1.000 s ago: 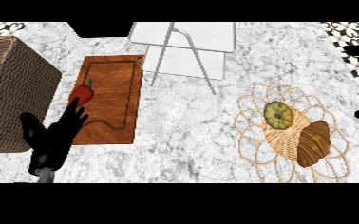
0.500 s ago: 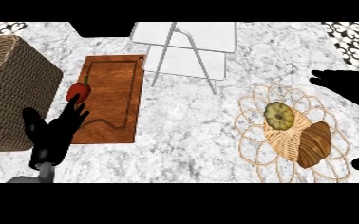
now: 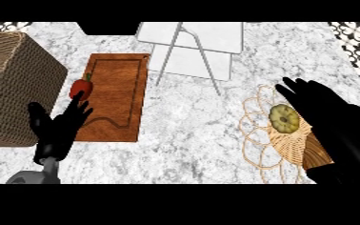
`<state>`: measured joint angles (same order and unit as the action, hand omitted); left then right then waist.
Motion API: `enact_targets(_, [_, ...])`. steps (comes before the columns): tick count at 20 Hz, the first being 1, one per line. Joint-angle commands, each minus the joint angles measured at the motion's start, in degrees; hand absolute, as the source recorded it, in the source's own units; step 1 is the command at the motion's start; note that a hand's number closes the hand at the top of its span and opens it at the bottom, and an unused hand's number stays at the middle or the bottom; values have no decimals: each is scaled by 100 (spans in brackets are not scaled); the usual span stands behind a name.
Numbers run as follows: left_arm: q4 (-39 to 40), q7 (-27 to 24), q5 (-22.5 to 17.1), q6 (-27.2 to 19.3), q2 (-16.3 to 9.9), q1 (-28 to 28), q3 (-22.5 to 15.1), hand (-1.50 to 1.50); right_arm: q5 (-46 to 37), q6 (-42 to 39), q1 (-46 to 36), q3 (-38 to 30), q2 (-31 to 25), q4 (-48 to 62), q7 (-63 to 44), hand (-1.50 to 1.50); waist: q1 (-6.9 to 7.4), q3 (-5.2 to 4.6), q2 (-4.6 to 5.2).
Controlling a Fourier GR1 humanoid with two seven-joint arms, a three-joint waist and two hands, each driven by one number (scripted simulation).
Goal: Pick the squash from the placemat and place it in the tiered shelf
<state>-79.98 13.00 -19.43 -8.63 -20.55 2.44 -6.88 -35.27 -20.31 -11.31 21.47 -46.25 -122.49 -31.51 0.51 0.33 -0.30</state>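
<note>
Both hands spread open, fingers pointing up the view.
The left hand (image 3: pixel 57 129) rises from a grey wrist at lower left; the right hand (image 3: pixel 325 109) stretches in from lower right.

The right hand (image 3: pixel 330 119) hides part of the wicker placemat (image 3: pixel 262 138).

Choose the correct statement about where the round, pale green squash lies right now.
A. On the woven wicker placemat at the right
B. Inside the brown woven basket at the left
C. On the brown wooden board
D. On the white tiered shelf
A: the squash sits on the wicker placemat at the right, partly bordered by the right hand; it is not on the white tiered shelf.
</note>
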Motion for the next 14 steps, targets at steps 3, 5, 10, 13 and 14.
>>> enact_targets(3, [219,13,200,-128,323,-116,-166,0,-1361,32,-201,1028,865,653,-837,-150,3,-36,39])
enact_targets(5, [626,92,143,89,179,338,49,0,-1252,-268,-447,869,1017,958,-866,-150,-35,-38,47])
enact_targets(10, [412,4,234,65,306,23,29,0,-2029,-247,-416,1443,1437,1446,-962,-150,-14,-34,38])
enact_targets(13, [580,-213,244,203,276,-47,164,0,-2205,-546,-148,1317,1276,1070,-1252,-150,-65,-36,29])
enact_targets(14, [550,160,123,319,129,219,270,0,-2361,-281,-417,1274,1558,1615,-1121,-150,-37,-34,38])
